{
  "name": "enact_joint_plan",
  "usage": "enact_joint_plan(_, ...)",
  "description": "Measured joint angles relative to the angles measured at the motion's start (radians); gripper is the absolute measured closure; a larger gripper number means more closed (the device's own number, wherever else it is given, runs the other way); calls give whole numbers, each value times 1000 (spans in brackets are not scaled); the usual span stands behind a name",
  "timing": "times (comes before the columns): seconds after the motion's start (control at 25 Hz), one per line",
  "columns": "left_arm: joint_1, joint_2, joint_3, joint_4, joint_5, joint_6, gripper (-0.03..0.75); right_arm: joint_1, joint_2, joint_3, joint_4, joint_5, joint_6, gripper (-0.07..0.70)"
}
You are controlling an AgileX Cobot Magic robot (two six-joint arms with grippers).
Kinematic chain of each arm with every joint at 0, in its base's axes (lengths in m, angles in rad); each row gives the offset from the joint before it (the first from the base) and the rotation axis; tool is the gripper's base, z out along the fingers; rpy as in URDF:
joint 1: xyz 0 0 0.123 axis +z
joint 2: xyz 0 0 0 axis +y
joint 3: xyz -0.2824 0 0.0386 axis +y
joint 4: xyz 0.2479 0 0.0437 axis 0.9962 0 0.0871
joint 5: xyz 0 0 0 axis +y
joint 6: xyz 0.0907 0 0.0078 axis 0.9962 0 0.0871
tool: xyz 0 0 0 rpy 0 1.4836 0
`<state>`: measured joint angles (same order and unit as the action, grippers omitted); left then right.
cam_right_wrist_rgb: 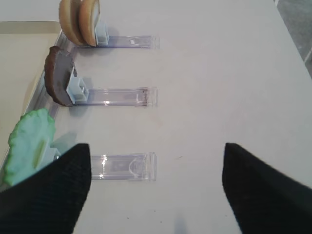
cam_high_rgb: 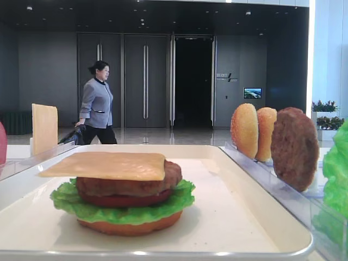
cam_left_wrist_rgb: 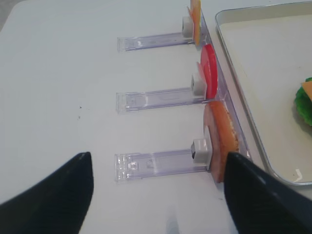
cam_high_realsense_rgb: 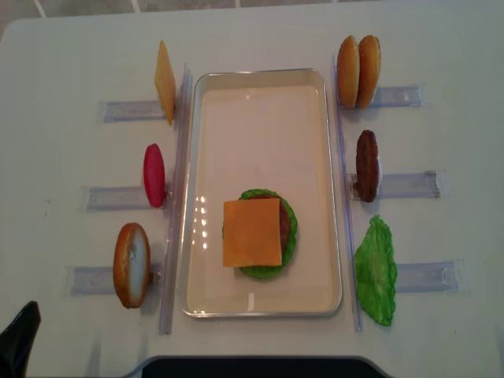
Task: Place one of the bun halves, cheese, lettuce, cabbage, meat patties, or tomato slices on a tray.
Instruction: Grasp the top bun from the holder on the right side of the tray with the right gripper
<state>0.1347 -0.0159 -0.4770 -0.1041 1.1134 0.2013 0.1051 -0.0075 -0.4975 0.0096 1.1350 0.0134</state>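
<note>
White tabletop (cam_high_realsense_rgb: 260, 31) carries the tray (cam_high_realsense_rgb: 260, 77) at centre, with clear plastic racks (cam_high_realsense_rgb: 405, 97) ranged along both long sides. On the tray sits a partial stack: orange-brown bun bottom (cam_high_rgb: 130, 225), lettuce (cam_high_rgb: 128, 211), a red tomato layer, meat patty (cam_high_rgb: 128, 185), and a cheese (cam_high_realsense_rgb: 252, 231) square on top.

Right-side racks hold two bun halves (cam_high_realsense_rgb: 358, 71) upright and touching, a spare patty (cam_high_realsense_rgb: 367, 165) on edge, and a spare lettuce leaf (cam_high_realsense_rgb: 376, 272). Left-side racks hold a cheese slice (cam_high_realsense_rgb: 164, 81), tomato slices (cam_high_realsense_rgb: 154, 175) and another bun (cam_high_realsense_rgb: 131, 264).

Right gripper (cam_right_wrist_rgb: 156, 187): jaws well apart, holding nothing, above the bare table beside the lettuce rack. Left gripper (cam_left_wrist_rgb: 158, 195): jaws apart, empty, by the nearest left rack.
</note>
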Motion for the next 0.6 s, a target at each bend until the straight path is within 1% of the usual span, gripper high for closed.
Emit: enact_joint_plan(0.6,0,0,0,0,0,0,76,0,0,0,-1,0,0,76)
